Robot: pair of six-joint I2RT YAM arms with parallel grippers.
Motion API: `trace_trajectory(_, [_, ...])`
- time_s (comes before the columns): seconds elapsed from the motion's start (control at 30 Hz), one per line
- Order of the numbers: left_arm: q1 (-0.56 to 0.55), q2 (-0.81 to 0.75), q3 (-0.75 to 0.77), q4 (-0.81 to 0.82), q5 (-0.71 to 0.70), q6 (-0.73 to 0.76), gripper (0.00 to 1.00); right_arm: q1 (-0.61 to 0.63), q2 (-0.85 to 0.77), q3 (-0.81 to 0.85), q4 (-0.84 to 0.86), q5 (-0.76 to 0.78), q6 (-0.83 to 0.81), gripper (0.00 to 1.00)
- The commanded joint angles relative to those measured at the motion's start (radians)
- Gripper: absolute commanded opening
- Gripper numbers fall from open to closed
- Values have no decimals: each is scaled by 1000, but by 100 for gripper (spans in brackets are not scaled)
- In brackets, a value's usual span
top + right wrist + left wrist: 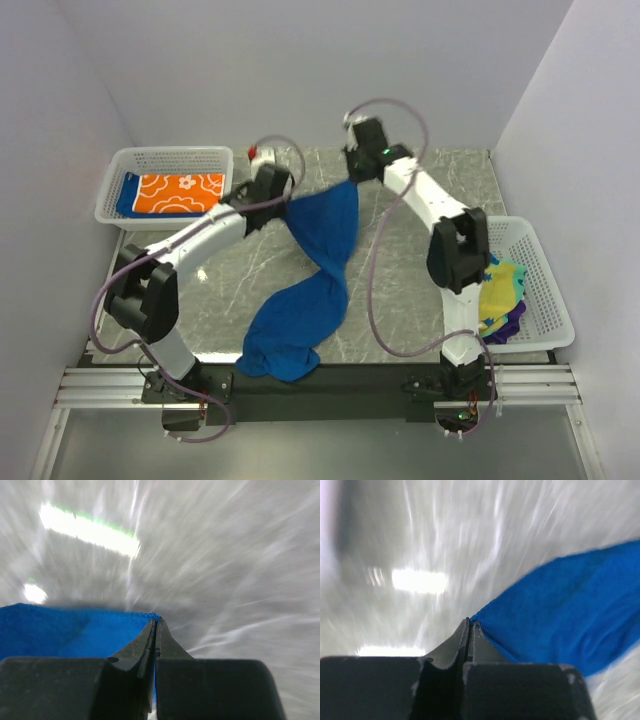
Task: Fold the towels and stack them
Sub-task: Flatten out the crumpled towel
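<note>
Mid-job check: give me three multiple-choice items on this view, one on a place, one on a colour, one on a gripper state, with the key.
1. The orange towel lies:
A. in the left basket
B. on the floor
C. over an arm

2. The held towel is:
A. purple
B. blue
C. yellow

3. The right gripper is:
A. wide open
B. out of view
C. shut on the held towel

Key:
1 A, it lies flat inside that basket.
2 B, the cloth hanging from the left gripper and the right gripper is royal blue.
3 C, the right wrist view shows its fingers closed on a towel corner.
</note>
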Motion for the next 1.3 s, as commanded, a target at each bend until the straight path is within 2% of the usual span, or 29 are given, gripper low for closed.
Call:
trace_trajectory(0.0, [19, -75, 218, 19, -136, 210, 1, -45, -232, 170, 55, 82, 21, 0])
trace_trajectory(0.13, [22, -75, 485, 86, -172, 421, 1, -79, -316, 307, 83, 96, 32, 0])
trace_trajectory(0.23, [22, -78, 652, 135, -149, 511, 1, -94, -387, 371, 141, 76, 37, 0])
trace_trajectory(0.33, [20, -96, 768, 189, -111, 638, 1, -97, -447, 422, 204, 56, 20, 0])
trace_trajectory(0.43, [20, -138, 829, 221, -59, 676, 1, -96, -503, 433, 251, 24, 1, 0])
trace_trajectory(0.7, [20, -254, 842, 231, 95, 687, 0, -96, -649, 339, 310, -34, -43, 0])
trace_trajectory(1.0, [-1, -452, 817, 146, 385, 666, 0, -96, -871, 287, 267, -229, -68, 0])
trace_trajectory(1.27, [0, -609, 753, 146, 528, 617, 0, -96, -984, 252, 241, -315, -43, 0])
